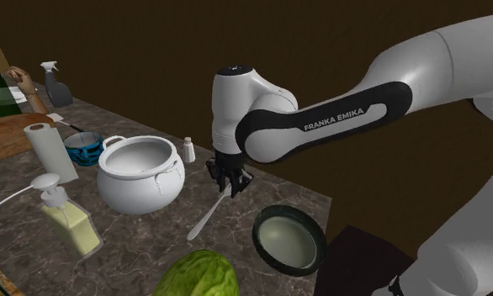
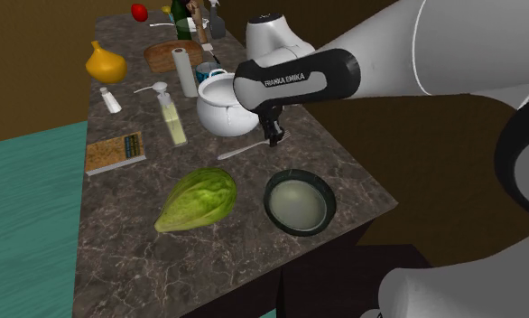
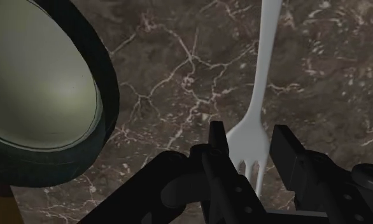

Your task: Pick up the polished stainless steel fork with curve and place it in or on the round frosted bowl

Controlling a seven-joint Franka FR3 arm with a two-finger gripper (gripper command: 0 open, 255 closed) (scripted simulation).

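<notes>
A pale, shiny fork (image 1: 207, 219) (image 2: 245, 147) (image 3: 265, 63) has its tine end between my gripper's fingers, and its handle slopes down toward the dark marble counter (image 1: 144, 244). My gripper (image 1: 232, 187) (image 2: 276, 140) (image 3: 250, 137) is shut on the fork's head, one black finger on each side of it. The round bowl (image 1: 288, 240) (image 2: 298, 203) (image 3: 39, 83), dark-rimmed with a pale frosted inside, stands on the counter close beside the gripper, near the counter's corner. I cannot tell whether the handle tip still touches the counter.
A white two-handled pot (image 1: 140, 172) stands just past the fork's handle. A green cabbage (image 1: 198, 277), a soap dispenser (image 1: 68, 219), a small shaker (image 1: 188, 150), a paper towel roll (image 1: 51, 151) and a book (image 2: 116, 152) share the counter. The counter edge (image 2: 362, 221) runs right beside the bowl.
</notes>
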